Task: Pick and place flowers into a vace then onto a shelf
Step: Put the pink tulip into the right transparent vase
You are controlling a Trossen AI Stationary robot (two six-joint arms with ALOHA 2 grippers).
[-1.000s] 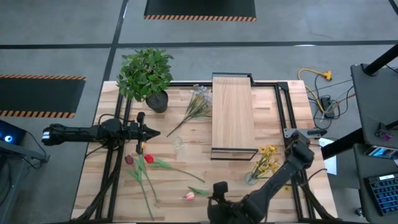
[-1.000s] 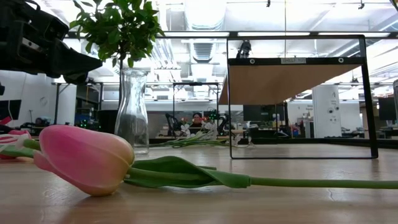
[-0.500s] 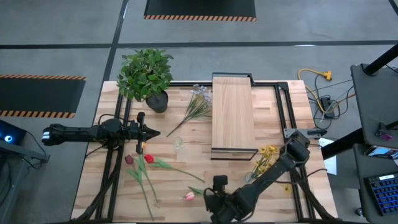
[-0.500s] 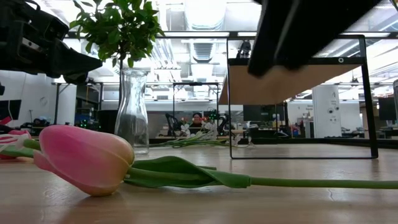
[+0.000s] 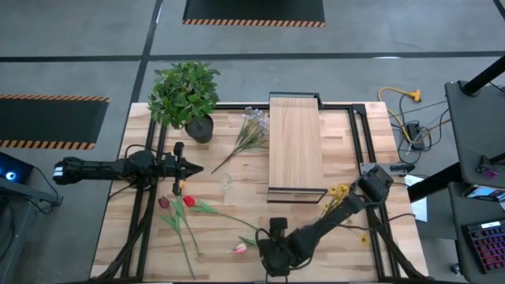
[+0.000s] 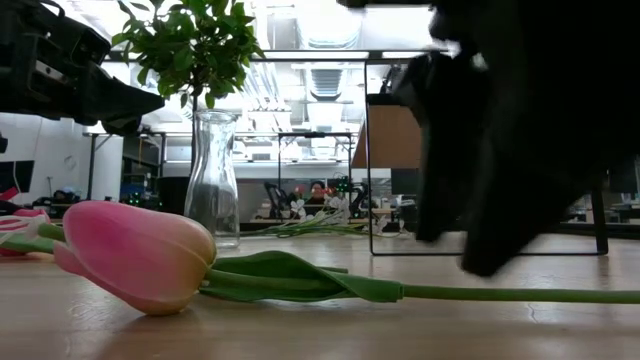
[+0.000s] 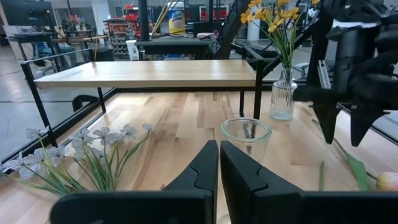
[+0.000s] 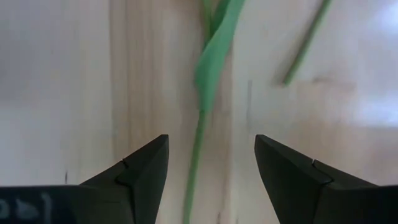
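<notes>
A pink tulip (image 5: 241, 249) lies on its side near the table's near edge, with its head (image 6: 140, 255) close to the low camera. My right gripper (image 5: 270, 249) hangs open above its green stem (image 8: 198, 140), one finger on either side, touching nothing. My left gripper (image 7: 218, 163) is shut and hovers left of an empty clear glass vase (image 5: 226, 181). Two red tulips (image 5: 177, 203) lie near it. Pale sprigs (image 5: 252, 130) lie by the shelf (image 5: 296, 146). Yellow blooms (image 5: 341, 193) stand in a second small vase (image 7: 283, 96).
A bushy potted plant (image 5: 185, 95) stands at the far left corner. The shelf's black frame (image 5: 359, 142) runs along the table's right part. My right arm (image 6: 530, 140) blocks much of the low view. A red tulip's stem lies between the clear vase and the pink tulip.
My right gripper has moved from the table's near edge toward the far edge, over the pink tulip's stem, and has come down into the low view. The flowers and vases have stayed where they were.
</notes>
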